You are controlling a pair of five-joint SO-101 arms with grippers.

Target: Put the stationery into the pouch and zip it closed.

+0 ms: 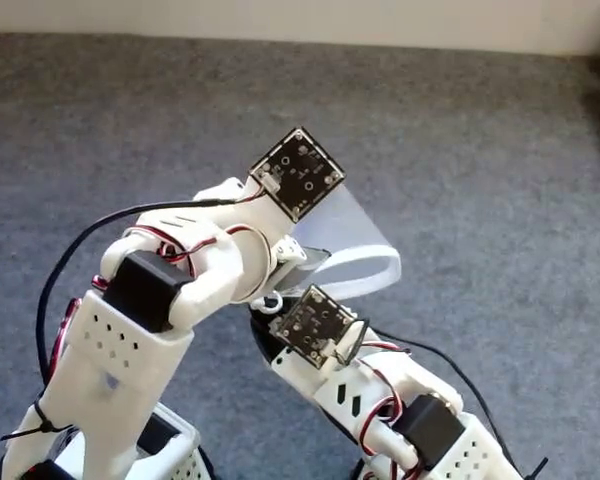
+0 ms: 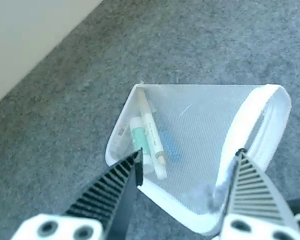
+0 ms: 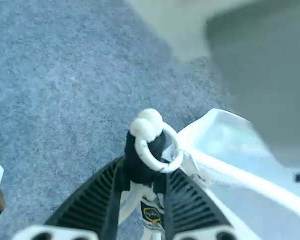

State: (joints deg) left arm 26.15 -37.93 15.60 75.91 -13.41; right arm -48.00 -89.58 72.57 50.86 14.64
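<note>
A white mesh pouch [image 2: 200, 125] lies on the grey carpet, its zipper band [image 2: 262, 125] curled up along one side. Inside it I see a white pen [image 2: 152, 135], a green-and-white tube [image 2: 139, 137] and a small blue item [image 2: 169, 145]. My left gripper [image 2: 187, 167] hovers open just above the pouch, one finger over the stationery end and the other by the zipper band. My right gripper [image 3: 145, 175] is shut on the black zipper pull [image 3: 140, 155], which carries a white ring [image 3: 160, 147], at the pouch's corner [image 3: 215, 135]. In the high view both arms meet over the pouch [image 1: 365, 245].
Grey carpet [image 1: 480, 130] surrounds the pouch on all sides, with a pale wall base [image 1: 280, 20] along the far edge. The two wrists sit close together, the left wrist camera [image 1: 298, 175] just above the right one [image 1: 315, 325].
</note>
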